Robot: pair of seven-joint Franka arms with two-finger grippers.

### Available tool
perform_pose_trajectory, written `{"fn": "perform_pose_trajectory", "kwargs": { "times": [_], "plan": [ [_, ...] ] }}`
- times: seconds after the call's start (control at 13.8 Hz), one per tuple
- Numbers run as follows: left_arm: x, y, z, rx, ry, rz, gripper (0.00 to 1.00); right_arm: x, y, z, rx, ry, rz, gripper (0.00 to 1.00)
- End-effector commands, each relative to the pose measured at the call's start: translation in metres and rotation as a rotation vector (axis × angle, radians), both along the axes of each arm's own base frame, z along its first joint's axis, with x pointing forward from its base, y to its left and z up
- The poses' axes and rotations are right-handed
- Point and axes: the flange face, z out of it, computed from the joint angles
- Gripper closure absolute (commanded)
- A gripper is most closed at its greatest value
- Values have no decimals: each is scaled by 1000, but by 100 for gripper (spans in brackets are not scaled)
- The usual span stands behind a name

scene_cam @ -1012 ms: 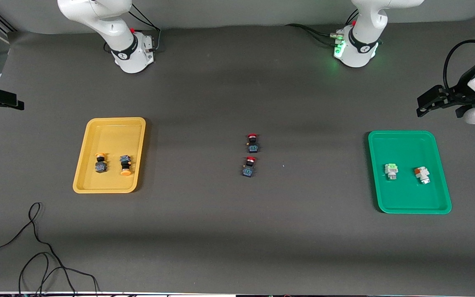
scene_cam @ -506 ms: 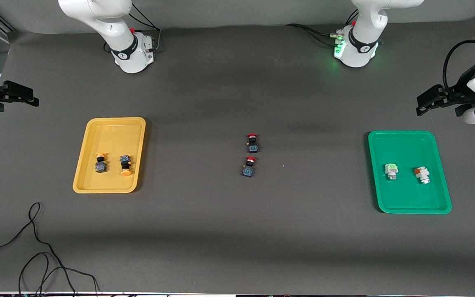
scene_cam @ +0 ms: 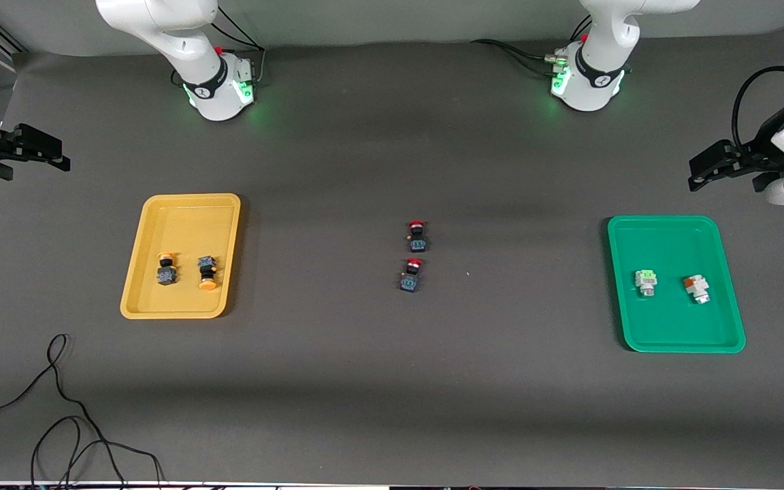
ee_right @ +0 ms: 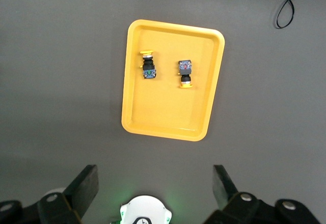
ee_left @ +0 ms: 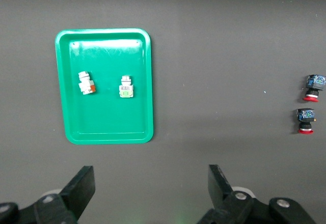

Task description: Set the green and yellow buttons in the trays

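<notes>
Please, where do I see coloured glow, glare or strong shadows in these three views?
Front view: green glow at both arm bases, soft shadow bands across the table. Left wrist view: pale sheen on the green tray floor, the left gripper dark and open at the frame edge. Right wrist view: even light on the yellow tray, green glow at the base between the open right gripper fingers.

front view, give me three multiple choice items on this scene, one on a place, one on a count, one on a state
1. Where are the two red-capped buttons?
A. in the yellow tray
B. on the bare table between the trays
C. in the green tray

2. How many buttons lie in the green tray?
A. two
B. three
C. none

3. How is the left hand?
A. shut on a button
B. open, empty
C. shut, empty

Answers:
1 B, they sit on the mat midway.
2 A, two white-grey buttons lie there.
3 B, its wrist view shows fingers spread, nothing between.
</notes>
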Motion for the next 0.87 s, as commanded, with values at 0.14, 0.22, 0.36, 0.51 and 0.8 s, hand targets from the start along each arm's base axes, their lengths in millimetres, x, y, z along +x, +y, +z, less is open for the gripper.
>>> {"fn": "perform_pose_trajectory", "kwargs": {
  "times": [0.14,0.22,0.36,0.51,0.8],
  "plan": [
    [0,0,3,18,6,12,1,-7,10,-3,-25,-18,6,0],
    [0,0,3,18,6,12,1,2,8,-10,-26,-6,2,0],
    [0,0,3,18,6,12,1,4,8,-9,-26,-4,0,0],
    [0,0,4,18,4,12,1,4,8,-9,-26,-4,0,0],
    [0,0,2,18,7,11,1,6,5,-10,-24,-1,-5,0]
  ]
}}
